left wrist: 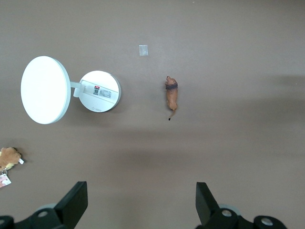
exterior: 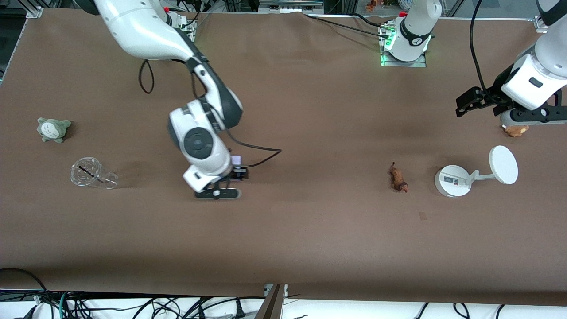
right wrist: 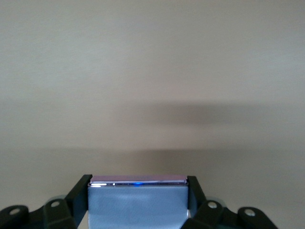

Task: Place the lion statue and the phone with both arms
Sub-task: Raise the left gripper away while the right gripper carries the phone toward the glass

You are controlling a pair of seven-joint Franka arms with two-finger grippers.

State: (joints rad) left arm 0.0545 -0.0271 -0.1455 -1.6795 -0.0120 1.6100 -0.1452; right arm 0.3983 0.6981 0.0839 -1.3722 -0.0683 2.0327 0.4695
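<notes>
The lion statue point(exterior: 398, 177), a small orange-brown figurine, lies on the brown table beside the white stand, toward the left arm's end. It also shows in the left wrist view point(left wrist: 171, 94). My left gripper point(exterior: 466, 104) is open and empty in the air, above the table near a brown plush, well apart from the lion; in its wrist view point(left wrist: 141, 192) only bare table lies between the fingers. My right gripper point(exterior: 237, 172) is shut on the phone point(exterior: 236, 158), a lavender slab, low over the middle of the table. The right wrist view shows the phone point(right wrist: 138, 205) clamped in the gripper point(right wrist: 138, 183).
A white round-based stand point(exterior: 452, 180) with a disc point(exterior: 503, 165) lies beside the lion point(left wrist: 99, 91). A brown plush with a tag point(exterior: 515, 130) sits under the left arm. A grey-green plush point(exterior: 53, 129) and a tipped clear cup point(exterior: 91, 173) lie toward the right arm's end.
</notes>
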